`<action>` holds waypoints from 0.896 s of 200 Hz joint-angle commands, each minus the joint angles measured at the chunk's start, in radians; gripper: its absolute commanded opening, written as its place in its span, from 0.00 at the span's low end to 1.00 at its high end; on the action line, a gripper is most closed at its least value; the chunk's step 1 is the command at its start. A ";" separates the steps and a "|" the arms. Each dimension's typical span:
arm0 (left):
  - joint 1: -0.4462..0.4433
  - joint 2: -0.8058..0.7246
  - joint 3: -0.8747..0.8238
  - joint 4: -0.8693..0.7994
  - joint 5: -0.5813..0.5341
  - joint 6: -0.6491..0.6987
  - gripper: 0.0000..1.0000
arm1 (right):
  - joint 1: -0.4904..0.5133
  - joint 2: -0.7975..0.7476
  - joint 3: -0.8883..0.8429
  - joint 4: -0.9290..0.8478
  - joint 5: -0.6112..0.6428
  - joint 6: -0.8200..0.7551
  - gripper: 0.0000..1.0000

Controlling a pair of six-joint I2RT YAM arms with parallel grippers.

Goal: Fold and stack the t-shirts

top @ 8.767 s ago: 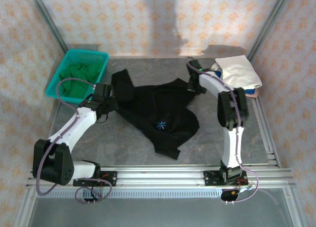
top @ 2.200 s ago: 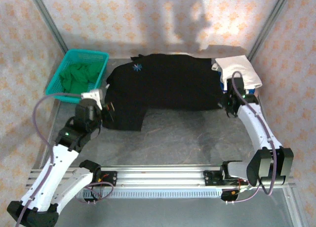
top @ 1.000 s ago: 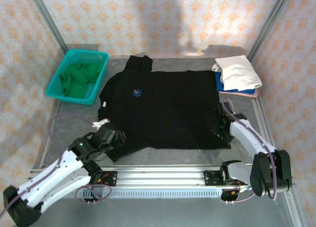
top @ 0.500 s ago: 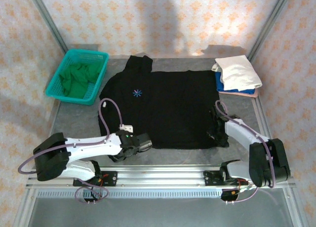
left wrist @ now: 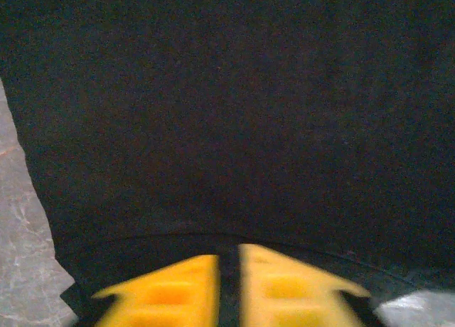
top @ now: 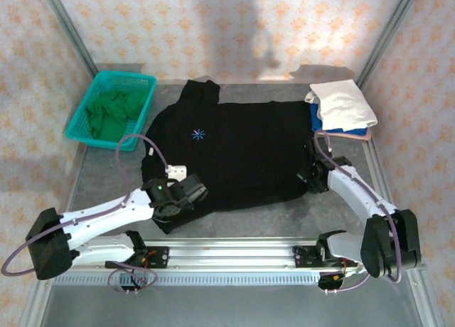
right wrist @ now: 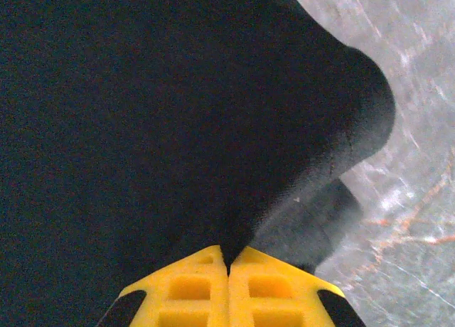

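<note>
Top external view showed your black t-shirt spread flat across the table, its logo facing up. Your left gripper was opening above its near hem, and your right gripper pinched a raised fold at its right edge.

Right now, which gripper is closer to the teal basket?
Left. The left gripper is opening above the black t-shirt at its near-left hem, on the side of the teal basket; the right gripper pinches its right edge, the shirt's width farther off.
</note>
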 commanded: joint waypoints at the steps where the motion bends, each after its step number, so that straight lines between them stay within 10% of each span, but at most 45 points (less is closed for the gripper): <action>1: -0.081 -0.001 -0.014 -0.134 -0.030 -0.084 0.37 | 0.002 0.009 0.055 -0.051 0.065 -0.023 0.00; 44: -0.300 0.078 -0.017 -0.214 -0.053 -0.313 0.54 | 0.001 0.118 0.182 -0.051 0.046 -0.055 0.00; 91: -0.326 0.174 -0.141 -0.068 -0.006 -0.376 0.71 | 0.001 0.153 0.201 -0.059 0.031 -0.086 0.00; 141: -0.265 0.100 -0.143 -0.054 -0.100 -0.302 0.00 | 0.001 0.090 0.137 -0.102 0.015 -0.106 0.00; 179: -0.142 -0.131 -0.114 -0.080 -0.155 -0.153 0.00 | 0.002 0.111 0.213 -0.141 0.021 -0.140 0.02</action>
